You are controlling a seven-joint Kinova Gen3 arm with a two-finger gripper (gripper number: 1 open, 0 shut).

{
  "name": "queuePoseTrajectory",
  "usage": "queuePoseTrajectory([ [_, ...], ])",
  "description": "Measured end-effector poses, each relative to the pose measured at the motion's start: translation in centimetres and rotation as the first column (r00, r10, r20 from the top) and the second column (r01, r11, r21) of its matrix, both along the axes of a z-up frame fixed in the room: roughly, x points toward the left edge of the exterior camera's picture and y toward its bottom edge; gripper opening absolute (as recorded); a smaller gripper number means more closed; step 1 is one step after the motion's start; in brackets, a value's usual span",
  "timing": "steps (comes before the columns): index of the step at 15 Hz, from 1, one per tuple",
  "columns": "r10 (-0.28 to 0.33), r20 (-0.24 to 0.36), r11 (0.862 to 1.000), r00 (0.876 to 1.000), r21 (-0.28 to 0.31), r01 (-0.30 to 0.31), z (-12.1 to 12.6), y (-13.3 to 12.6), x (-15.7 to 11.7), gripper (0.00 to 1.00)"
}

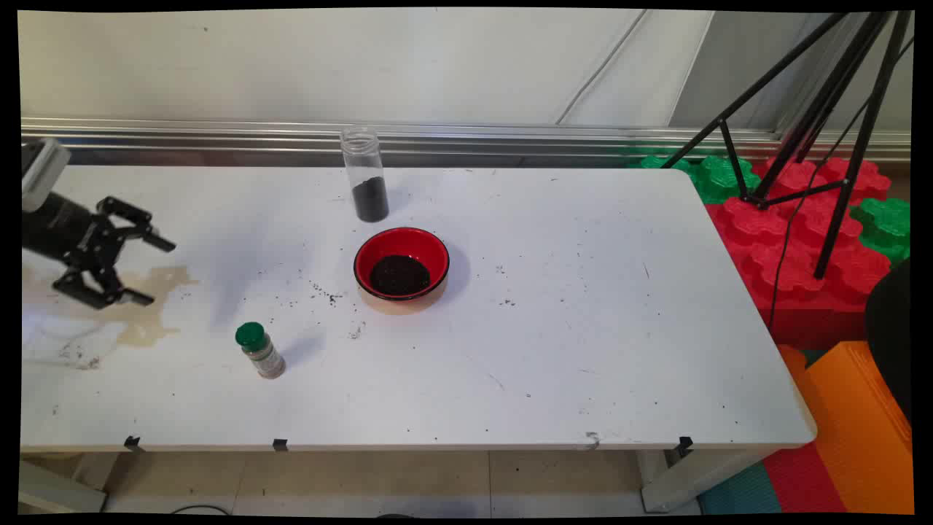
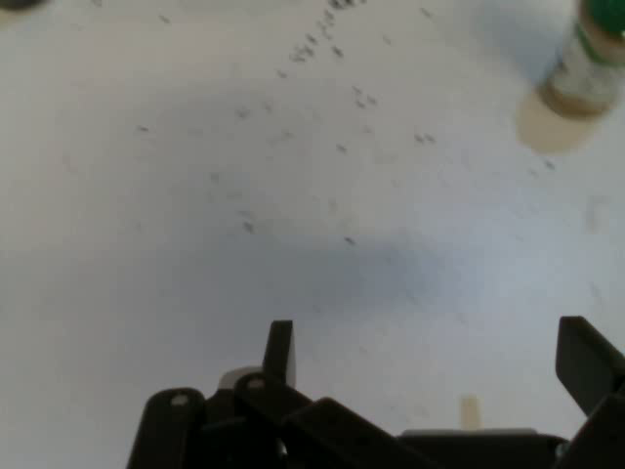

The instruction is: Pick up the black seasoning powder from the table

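My black gripper point(image 1: 154, 271) hangs open above the table's left part, pointing right, with nothing between its fingers. In the hand view the gripper point(image 2: 435, 354) shows both fingers spread wide over bare white tabletop. Nearest to it is a small spice jar with a green cap point(image 1: 259, 350), standing to the gripper's lower right; the same spice jar point(image 2: 584, 63) sits at the hand view's upper right corner. A red bowl point(image 1: 401, 263) with dark grains inside sits mid-table. Behind it stands a tall clear jar point(image 1: 364, 173), uncapped, with dark grains at its bottom.
A brownish shadow falls on the table under the gripper. Dark crumbs point(image 1: 324, 293) lie scattered left of the bowl. A black tripod point(image 1: 809, 117) and red and green foam blocks point(image 1: 794, 240) stand off the table's right end.
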State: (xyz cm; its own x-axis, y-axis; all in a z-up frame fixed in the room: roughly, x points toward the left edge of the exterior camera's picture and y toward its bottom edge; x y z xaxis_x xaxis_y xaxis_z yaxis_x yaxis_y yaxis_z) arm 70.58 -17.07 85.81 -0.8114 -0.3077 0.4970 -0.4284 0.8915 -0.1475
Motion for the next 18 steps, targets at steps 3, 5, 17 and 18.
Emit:
queuePoseTrajectory([
  [3,0.054,-0.013,0.998,0.998,-0.026,-0.055,0.7,-2.0,-1.1,1.00],
  [5,0.087,-0.021,0.995,0.996,-0.043,-0.087,0.9,-3.4,-1.9,1.00],
  [17,0.210,-0.095,0.970,0.973,-0.105,-0.220,-1.7,-11.3,-6.0,1.00],
  [18,0.211,-0.107,0.969,0.972,-0.110,-0.222,-2.1,-11.8,-6.3,1.00],
])
